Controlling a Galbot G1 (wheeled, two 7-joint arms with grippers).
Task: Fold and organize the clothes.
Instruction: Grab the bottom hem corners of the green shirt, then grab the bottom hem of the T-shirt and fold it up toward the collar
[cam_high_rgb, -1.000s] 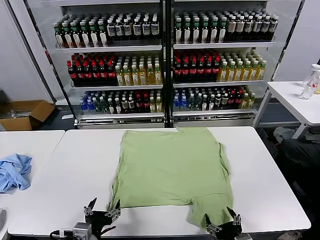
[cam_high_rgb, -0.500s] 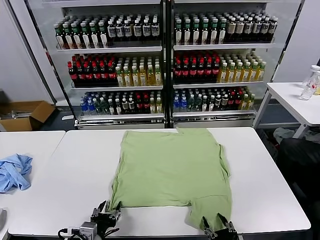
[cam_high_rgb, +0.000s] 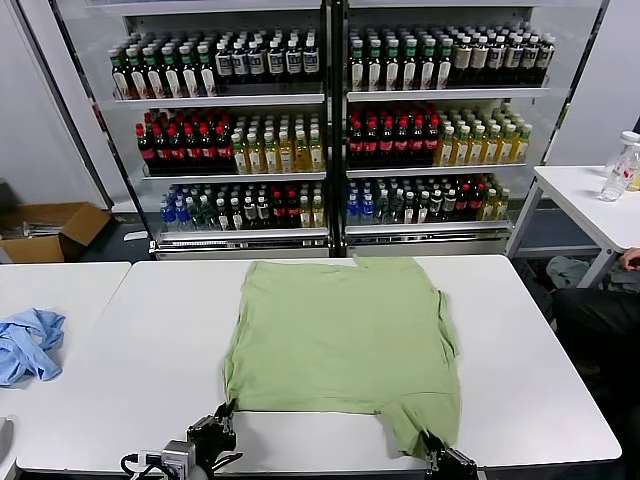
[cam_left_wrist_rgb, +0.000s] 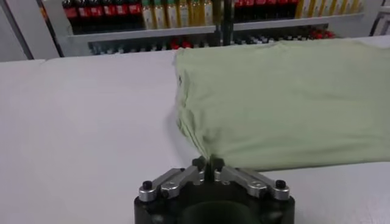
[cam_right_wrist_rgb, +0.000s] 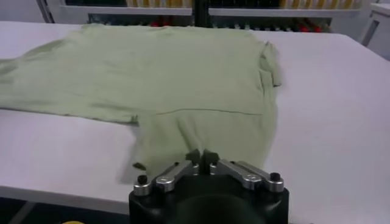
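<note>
- Left pincer (cam_left_wrist_rgb: 208, 162) was clamped on the T-shirt's (cam_high_rgb: 345, 340) near left corner in from the counter (cam_high_rgb: 150, 350) edge.
- Right pincer (cam_right_wrist_rgb: 202, 157) pinched the shirt's near right hem.

Left gripper (cam_high_rgb: 222, 423) and right gripper (cam_high_rgb: 436, 447), low, fingers pinched together.
</note>
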